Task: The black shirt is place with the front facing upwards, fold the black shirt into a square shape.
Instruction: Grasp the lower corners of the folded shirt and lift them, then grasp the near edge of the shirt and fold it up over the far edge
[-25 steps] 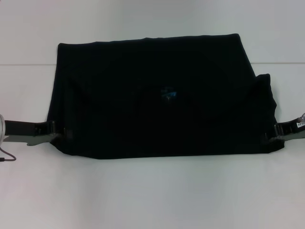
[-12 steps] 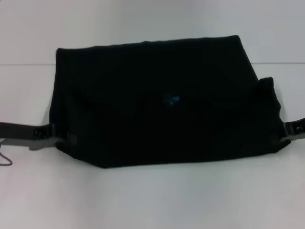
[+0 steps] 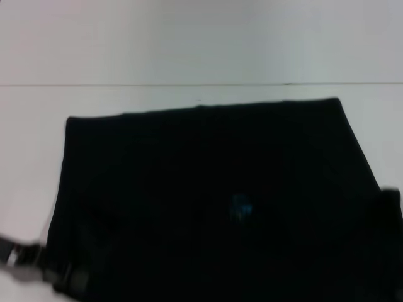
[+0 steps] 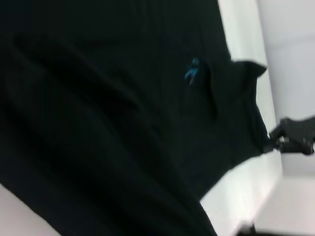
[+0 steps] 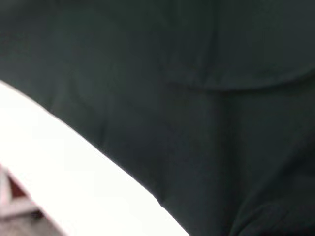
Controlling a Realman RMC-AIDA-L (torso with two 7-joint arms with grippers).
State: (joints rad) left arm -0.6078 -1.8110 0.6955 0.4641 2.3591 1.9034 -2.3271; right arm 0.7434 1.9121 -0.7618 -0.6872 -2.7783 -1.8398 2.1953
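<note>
The black shirt (image 3: 208, 201) lies doubled, mid-fold, on the table, only its near edge lifted. Left gripper (image 3: 60, 274) and right gripper (image 4: 275, 140) apparently pinch its side edges; squaring remains.

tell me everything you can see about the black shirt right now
The black shirt is plain, dark, soft fabric, filling most of the head view over the white table. Its far edge runs straight, with squared corners. A small blue label shows near the middle; no lettering shows. The left gripper meets its near left corner, and the left wrist view shows the right gripper at the opposite corner, where the cloth bunches into a peak. Soft folds cross the fabric in both wrist views.
</note>
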